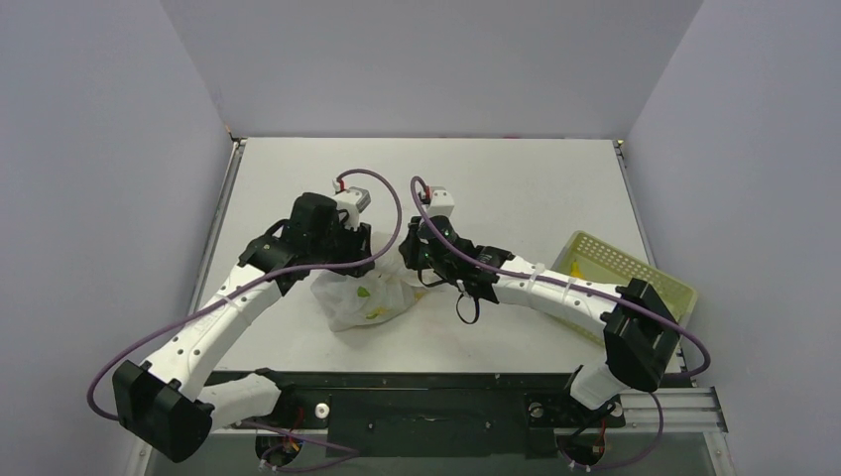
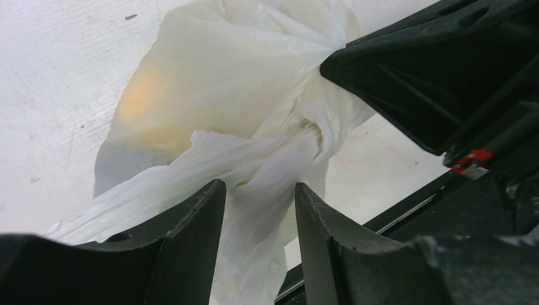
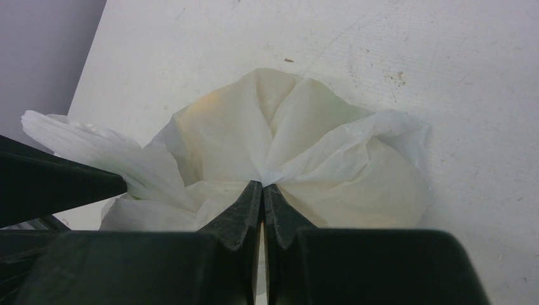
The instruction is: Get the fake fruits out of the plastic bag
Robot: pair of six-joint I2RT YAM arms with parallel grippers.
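The plastic bag (image 1: 362, 299) lies crumpled on the table between both arms. The fake fruits are hidden inside it; only green and yellow patches show through the film. My left gripper (image 2: 259, 187) is open, and a twisted strand of the bag (image 2: 267, 171) runs loosely between its fingers. My right gripper (image 3: 262, 185) is shut on a gathered fold of the bag (image 3: 318, 159), at the bag's upper right side in the top view (image 1: 417, 256). The left gripper (image 1: 352, 243) hovers at the bag's top left.
A pale yellow-green perforated basket (image 1: 635, 283) stands at the right, beside the right arm's elbow, with a yellow item (image 1: 578, 267) in it. The black base rail (image 1: 426, 407) runs along the near edge. White tabletop (image 1: 516, 178) stretches behind the bag.
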